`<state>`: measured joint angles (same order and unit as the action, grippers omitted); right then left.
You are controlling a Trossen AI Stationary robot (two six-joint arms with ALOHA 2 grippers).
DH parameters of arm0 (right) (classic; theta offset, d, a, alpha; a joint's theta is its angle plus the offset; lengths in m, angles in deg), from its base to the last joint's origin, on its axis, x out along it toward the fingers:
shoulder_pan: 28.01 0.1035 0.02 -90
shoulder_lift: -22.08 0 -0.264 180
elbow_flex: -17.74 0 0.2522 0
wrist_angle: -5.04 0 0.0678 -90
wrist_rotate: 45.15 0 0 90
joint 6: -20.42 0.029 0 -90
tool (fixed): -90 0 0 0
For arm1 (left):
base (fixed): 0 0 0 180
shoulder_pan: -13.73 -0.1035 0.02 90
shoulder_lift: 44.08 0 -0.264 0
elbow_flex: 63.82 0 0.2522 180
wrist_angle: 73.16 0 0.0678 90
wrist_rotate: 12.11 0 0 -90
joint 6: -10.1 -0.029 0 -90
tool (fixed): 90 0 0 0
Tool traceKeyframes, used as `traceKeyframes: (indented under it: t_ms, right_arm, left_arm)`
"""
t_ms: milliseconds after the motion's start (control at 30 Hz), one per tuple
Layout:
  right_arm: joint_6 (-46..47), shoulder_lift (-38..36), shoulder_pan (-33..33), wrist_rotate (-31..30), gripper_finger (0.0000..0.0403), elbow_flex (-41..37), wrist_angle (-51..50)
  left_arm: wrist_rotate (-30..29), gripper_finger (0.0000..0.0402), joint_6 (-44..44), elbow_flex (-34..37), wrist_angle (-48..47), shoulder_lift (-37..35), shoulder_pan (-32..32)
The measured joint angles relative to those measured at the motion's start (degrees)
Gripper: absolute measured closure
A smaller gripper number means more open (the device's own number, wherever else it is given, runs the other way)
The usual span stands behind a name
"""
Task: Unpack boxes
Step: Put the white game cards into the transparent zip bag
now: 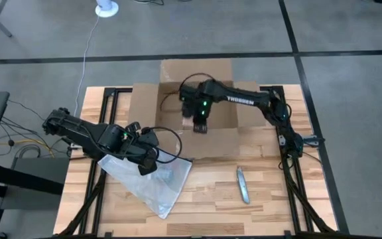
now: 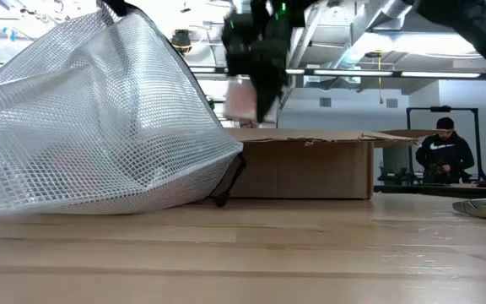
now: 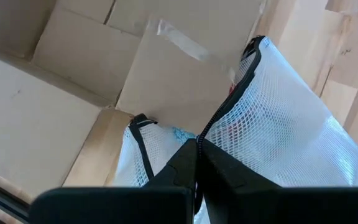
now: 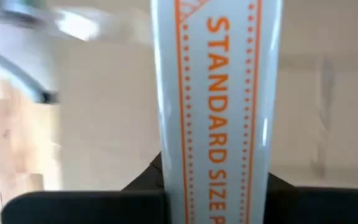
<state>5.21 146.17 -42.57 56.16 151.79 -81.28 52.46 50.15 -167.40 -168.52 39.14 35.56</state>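
Note:
The brown cardboard box stands open at the table's far middle, flaps spread; the low view shows its side. Above its opening my right gripper is shut on a white packet with orange print, also seen in the low view as a pale packet. Nearer, toward the left, my left gripper is shut on a clear mesh zip bag, whose lower part lies on the table. My left gripper pinches the bag's black zip edge between its two fingers, coming from above at a slant. That edge is raised; the rest of the bag hangs slack below, with its lower part on the table. My right gripper pinches the white packet's two long sides between its two fingers, pointing down. The packet hangs below the fingers, lifted above the box's opening.
A grey folding knife lies on the wood at the near right. The black frame rails run along the table's sides. Bare wood lies between the bag and the knife. A person stands in the room beyond.

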Motion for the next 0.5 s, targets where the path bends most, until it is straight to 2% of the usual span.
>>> traceKeyframes:
  t_ms: [167, 267, 367, 500]
  right_arm:
    - [0.6, 0.9, 5.3, 0.1, 0.0356, 0.0, 13.5]
    - [1.3, 0.9, 7.6, 5.0, 0.0356, 0.0, 19.9]
    - [3.0, 0.9, 9.4, 8.1, 0.0356, 0.0, 23.2]
    - [3.0, 1.4, 10.9, 8.5, 0.0356, -1.8, 27.7]
  left_arm:
    - [0.1, 0.0402, 0.9, 0.0, 0.1, 0.0, 0.0]
    - [0.1, 0.0402, 1.1, 0.0, 0.2, 0.0, 0.0]
    - [0.0, 0.0402, 0.9, 0.0, 0.8, 0.0, 0.0]
    - [-0.2, 0.0402, 0.0, 0.0, 2.5, 0.0, 0.0]
